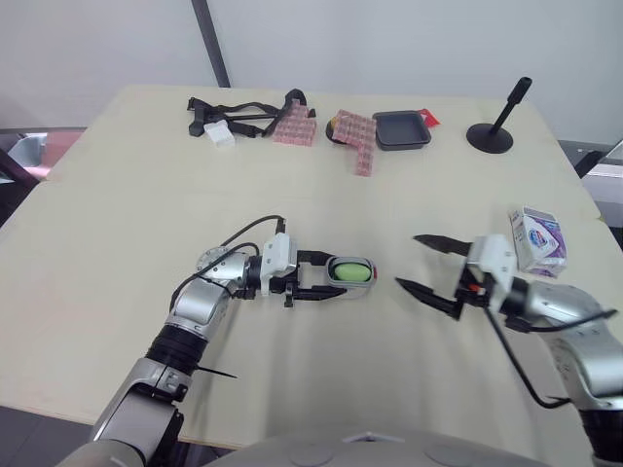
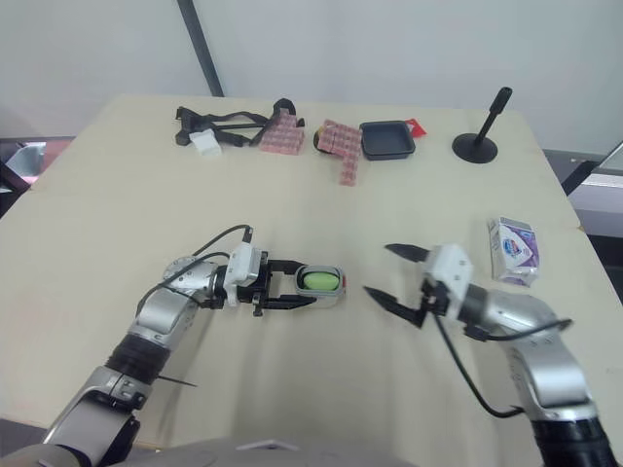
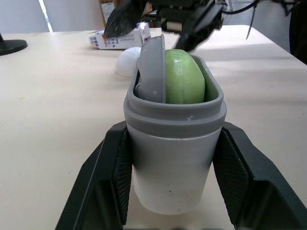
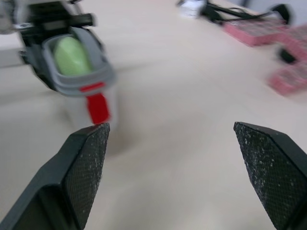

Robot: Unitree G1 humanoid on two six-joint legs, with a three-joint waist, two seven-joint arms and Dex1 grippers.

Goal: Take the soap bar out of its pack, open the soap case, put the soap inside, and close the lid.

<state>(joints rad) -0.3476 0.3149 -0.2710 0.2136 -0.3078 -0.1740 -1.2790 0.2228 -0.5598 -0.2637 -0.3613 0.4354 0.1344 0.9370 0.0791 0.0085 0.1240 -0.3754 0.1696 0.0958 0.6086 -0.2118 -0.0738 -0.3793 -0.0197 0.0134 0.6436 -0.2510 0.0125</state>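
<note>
Straps (image 1: 238,112), black, with a white piece, at the far left edge of the table (image 1: 117,243); off the work area, no part in the task.

Left gripper (image 1: 333,275) low over mid-table, fingers clamped on the two long sides of the soap case (image 3: 172,163). Judged purpose: pins the case to the surface, opening up, so that it cannot slide under a push from the other arm.

Soap (image 3: 184,79), green, seated inside the case. Beside it a grey panel (image 3: 152,72), tilted on edge within the rim; lid or inner tray, cannot tell which. Red tab (image 4: 98,108) on the end wall facing the right arm, probably the latch. Case not yet shut; closing judged the one step left.

Farther back, middle: pink packs (image 1: 357,136) and a black tray (image 1: 401,128), idle.

Right gripper (image 1: 408,261) near the case but apart from it, fingers spread wide, holding nothing, aimed at the tab end. Likely poised to grasp something.

Black stand (image 1: 492,131) at the far right.

Soap pack (image 1: 536,239) just beside the right forearm, set out of the way.
</note>
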